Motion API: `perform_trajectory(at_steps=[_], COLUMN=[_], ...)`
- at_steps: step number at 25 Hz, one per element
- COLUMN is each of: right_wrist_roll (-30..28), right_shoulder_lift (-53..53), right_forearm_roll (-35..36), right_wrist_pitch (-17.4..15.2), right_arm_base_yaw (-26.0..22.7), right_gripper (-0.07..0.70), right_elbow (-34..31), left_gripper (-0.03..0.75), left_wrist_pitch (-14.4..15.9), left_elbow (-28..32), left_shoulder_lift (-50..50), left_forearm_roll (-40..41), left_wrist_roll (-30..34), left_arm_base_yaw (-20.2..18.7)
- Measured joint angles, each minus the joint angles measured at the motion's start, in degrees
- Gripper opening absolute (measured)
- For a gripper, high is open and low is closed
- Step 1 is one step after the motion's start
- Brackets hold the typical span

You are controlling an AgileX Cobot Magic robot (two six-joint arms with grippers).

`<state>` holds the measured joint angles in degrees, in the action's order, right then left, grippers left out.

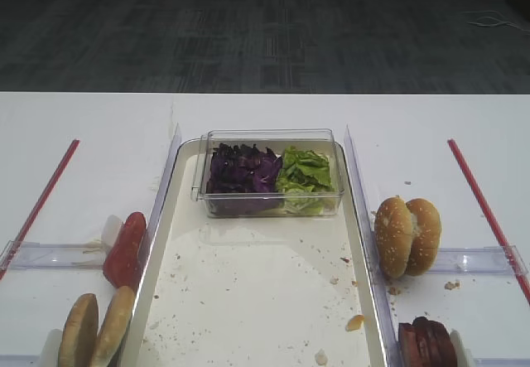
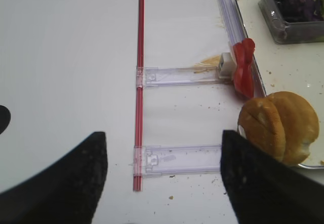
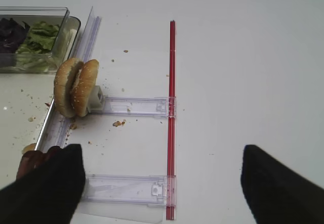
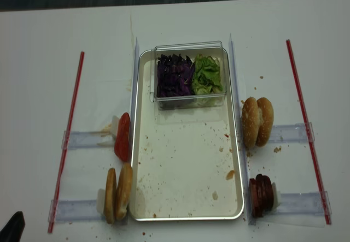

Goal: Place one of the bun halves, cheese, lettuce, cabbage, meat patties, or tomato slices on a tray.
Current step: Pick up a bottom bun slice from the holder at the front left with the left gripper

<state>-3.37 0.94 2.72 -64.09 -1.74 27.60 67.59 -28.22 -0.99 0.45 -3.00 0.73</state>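
Observation:
The long cream tray [image 1: 248, 301] lies mid-table, crumb-speckled. A clear box at its far end holds purple cabbage [image 1: 243, 172] and green lettuce [image 1: 305, 175]. Two plain bun halves [image 1: 95, 330] stand on edge left of the tray, with red tomato slices [image 1: 124, 249] beyond them. Dark meat patties [image 1: 426, 344] stand right of the tray. Cheese is out of view. My left gripper [image 2: 163, 148] is open above the table, left of the plain bun halves [image 2: 278, 128], with nothing between its fingers. My right gripper [image 3: 161, 155] is open too, empty, right of the patties [image 3: 30, 163].
Two sesame-seeded bun halves [image 1: 407, 234] stand on edge right of the tray. Clear plastic rails [image 2: 177, 159] and red strips [image 2: 138, 82] lie on the white table on both sides. Crumbs dot the tray and table.

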Motion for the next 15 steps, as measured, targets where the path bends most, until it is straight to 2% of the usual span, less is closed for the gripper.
perform_trajectory(at_steps=[15], right_wrist_roll=[0.0], right_shoulder_lift=[0.0], right_forearm_roll=[0.0], right_wrist_pitch=[0.0], right_arm_base_yaw=[0.0], right_gripper=[0.652], right_elbow=[0.0], left_gripper=[0.474], left_wrist_pitch=[0.0], left_elbow=[0.0], left_shoulder_lift=[0.0], left_forearm_roll=[0.0], left_wrist_roll=[0.0], left_arm_base_yaw=[0.0])
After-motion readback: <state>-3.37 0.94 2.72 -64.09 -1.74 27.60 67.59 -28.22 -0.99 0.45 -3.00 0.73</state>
